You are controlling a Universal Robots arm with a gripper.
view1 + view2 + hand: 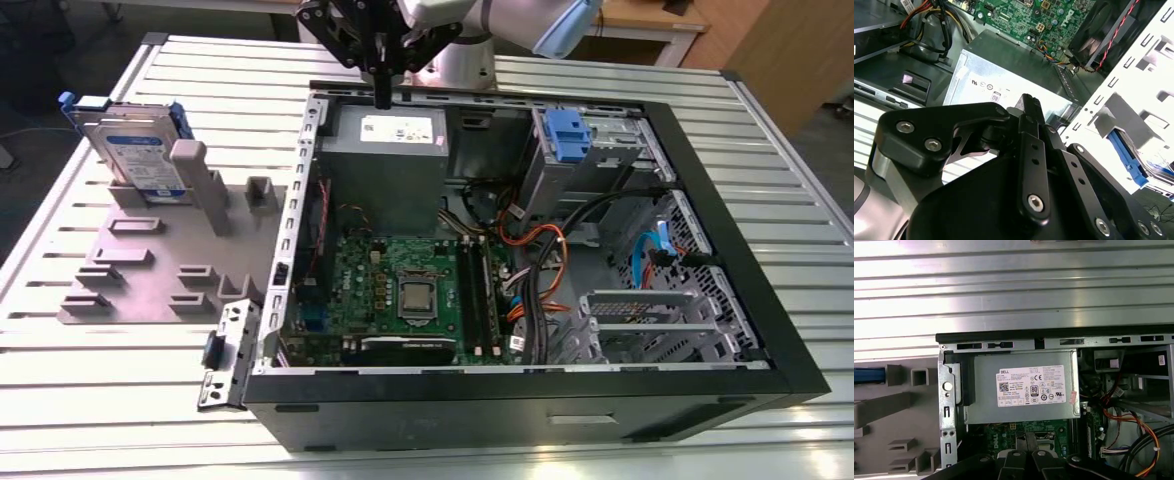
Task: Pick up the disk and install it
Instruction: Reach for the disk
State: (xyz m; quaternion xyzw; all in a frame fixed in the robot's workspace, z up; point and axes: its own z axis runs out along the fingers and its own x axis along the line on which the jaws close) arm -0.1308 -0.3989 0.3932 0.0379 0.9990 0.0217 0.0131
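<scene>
Slatted metal bench (80, 400) carries an open PC case (534, 415) with a grey fixture (147, 265) just beside it, on the exterior view's left.

- jaws hang over the case's back corner, straight above the grey power supply (387, 150). Tips are pressed together with nothing between them: clenched, empty.
- disk (140, 155) is outside the case, parked on edge in the fixture's far slot. Label face is toward the exterior camera, blue carrier (83, 103) round it.
- From the jaws, the disk lies off to the exterior view's left and lower, past the case side wall (310, 200). Well apart, no contact.
- Long axis looks near upright, leaning back a little, so the thin top edge is what faces the jaws.
- In the first wrist view, a blue strip at the fixture's end is probably that carrier (869, 376). It runs parallel to the power supply's (1021, 390) long side.

Judgement: the relation that matters is the sideways offset across that wall, plus the thin edge presented upward. Disk not picked up yet.
</scene>
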